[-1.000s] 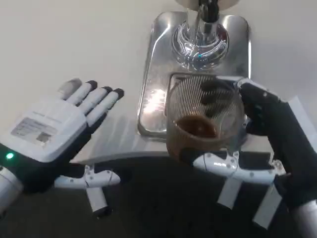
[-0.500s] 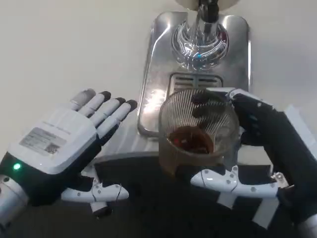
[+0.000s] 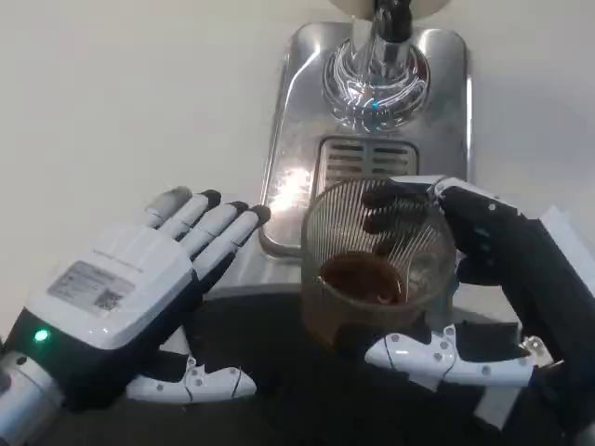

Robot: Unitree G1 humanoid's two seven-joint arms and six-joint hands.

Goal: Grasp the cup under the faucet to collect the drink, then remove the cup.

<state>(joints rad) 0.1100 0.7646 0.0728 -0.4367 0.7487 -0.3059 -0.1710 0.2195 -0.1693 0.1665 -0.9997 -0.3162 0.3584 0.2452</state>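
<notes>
1. Head view, looking down at a white table [image 3: 121, 93] with a shiny metal drip tray [image 3: 288, 139] at the top.
2. Right hand [image 3: 483, 279] wrapped around a see-through ribbed cup [image 3: 376, 255], dark fingers [image 3: 390, 200] on the far side, white thumb [image 3: 446, 358] across the near side, clamped tight on it.
3. Cup upright, with brown drink [image 3: 361, 277] at the bottom.
4. Cup at the near edge of the tray, just in front of the slotted grate [image 3: 363, 158], not under the faucet [image 3: 376, 65] but nearer the robot.
5. Left hand [image 3: 130, 297] flat and holding nothing, fingers apart and pointing up toward the tray, white thumb stuck out low.
6. Left fingertips [image 3: 256, 216] just beside the tray's left edge and near the cup, not touching it.
7. Green light [image 3: 39, 336] lit on the left wrist.
</notes>
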